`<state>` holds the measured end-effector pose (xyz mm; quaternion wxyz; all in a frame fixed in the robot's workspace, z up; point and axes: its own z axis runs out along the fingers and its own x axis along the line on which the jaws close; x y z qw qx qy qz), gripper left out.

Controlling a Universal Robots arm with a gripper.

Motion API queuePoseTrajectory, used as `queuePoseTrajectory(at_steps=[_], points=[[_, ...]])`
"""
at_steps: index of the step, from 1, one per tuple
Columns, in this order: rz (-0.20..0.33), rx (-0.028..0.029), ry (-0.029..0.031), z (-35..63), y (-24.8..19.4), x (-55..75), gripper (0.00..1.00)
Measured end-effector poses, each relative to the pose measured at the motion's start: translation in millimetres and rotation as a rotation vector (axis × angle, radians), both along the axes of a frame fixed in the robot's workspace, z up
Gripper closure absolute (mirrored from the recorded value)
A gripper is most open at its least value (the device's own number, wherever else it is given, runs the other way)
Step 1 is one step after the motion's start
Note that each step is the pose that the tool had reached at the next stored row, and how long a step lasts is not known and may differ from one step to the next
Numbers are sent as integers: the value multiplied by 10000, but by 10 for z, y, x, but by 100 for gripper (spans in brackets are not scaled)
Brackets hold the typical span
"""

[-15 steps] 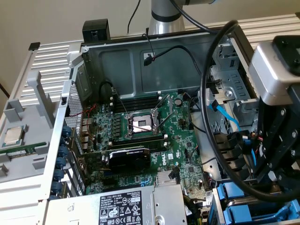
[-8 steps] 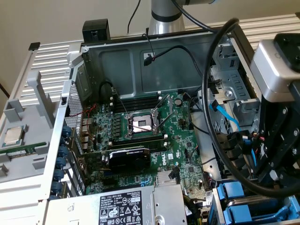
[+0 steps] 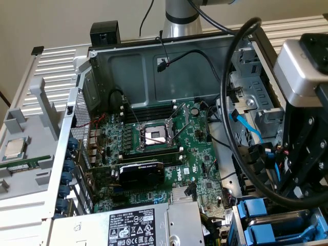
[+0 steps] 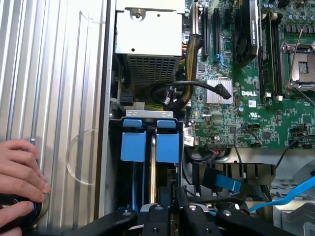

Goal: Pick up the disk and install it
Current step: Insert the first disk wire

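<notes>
Both of my fingers are drawn nearly together. I judge the pincer to be closed beside the silver edge of the disk, not clamped on it. The disk stands on edge inside the drive bay, in the corner of the computer case next to the power supply. Two blue tabs sit at the bay's far end, one on each side of the thin silver edge.

The step in hand looks like seating the disk in its slot, so squareness matters most. I want the silver edge to run parallel to the bay walls, with any push going straight along the slot. A slight tilt could jam the blue frame against the metal. My grip should be firm but no tighter than needed, since the plastic frame probably flexes.

Just past the bay a black cable loops over the gap by the power supply, and a blue ribbon cable lies beside my fingers on the side toward the circuit board. Either could snag, so I should stay centred over the slot.

Outside the case wall, a hand rests on the ribbed tabletop, well apart from the bay.
</notes>
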<state>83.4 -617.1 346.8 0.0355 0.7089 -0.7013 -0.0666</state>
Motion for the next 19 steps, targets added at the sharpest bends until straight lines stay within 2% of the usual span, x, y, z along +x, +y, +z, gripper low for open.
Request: queuePoseTrajectory(at_steps=[1,2,15,19], points=[[-1,-38,2,1,15,1,83],[0,-51,2,0,28,5,83],[-19,-77,3,-3,38,35,83],[-45,-259,3,-4,46,36,83]])
